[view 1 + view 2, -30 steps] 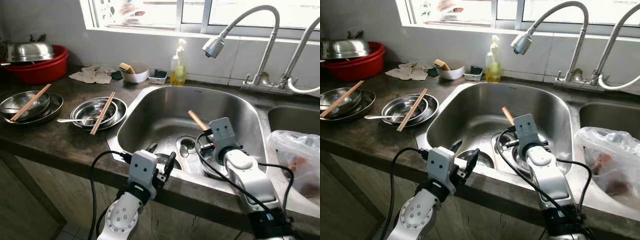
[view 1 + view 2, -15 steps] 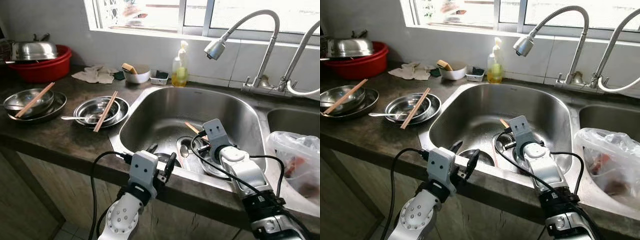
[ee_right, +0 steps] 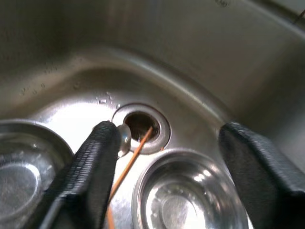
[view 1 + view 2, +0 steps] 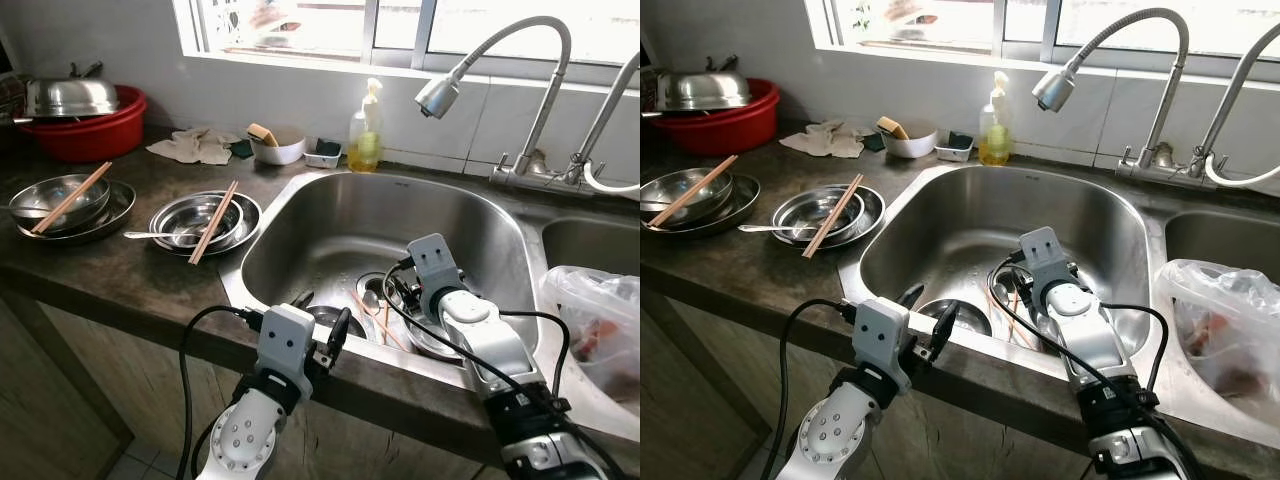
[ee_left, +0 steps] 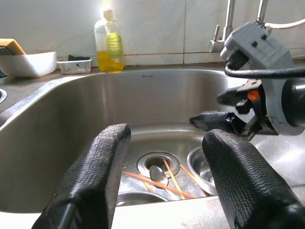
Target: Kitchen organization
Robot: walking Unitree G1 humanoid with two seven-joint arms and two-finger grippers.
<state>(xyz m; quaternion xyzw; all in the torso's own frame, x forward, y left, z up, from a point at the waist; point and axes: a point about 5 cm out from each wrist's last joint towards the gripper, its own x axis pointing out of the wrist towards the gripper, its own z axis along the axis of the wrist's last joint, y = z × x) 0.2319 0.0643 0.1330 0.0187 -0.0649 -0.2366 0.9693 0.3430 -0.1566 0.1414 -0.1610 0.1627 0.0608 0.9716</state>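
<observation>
A: L claw (image 5: 162, 181)?

B: Mine, nearest me, hovering at the front rim of the sink (image 4: 300, 215). Fingers spread wide, nothing between them, touching nothing.

A: R claw (image 3: 167, 167)?

B: Down inside the sink, above the drain (image 3: 141, 125). Also spread wide and empty. A chopstick (image 3: 128, 164) lies across the drain below it, not gripped. A spoon (image 5: 157, 173) sits at the drain w/ more chopsticks crossing it.

A: Bowls?

B: One steel bowl (image 3: 186, 195) under the R claw, another (image 3: 24, 167) beside it, both cut off at the frame edge. From the head cam my R arm hides most of that bowl.

A: Farther out?

B: Counter to the L: bowls w/ chopsticks (image 4: 213, 208) resting across, then another stack (image 4: 65, 200). Soap bottle (image 4: 365, 130) behind the sink, red basin (image 4: 85, 130) far L. Plastic bag (image 4: 600, 320) on the R; can't make out contents.
</observation>
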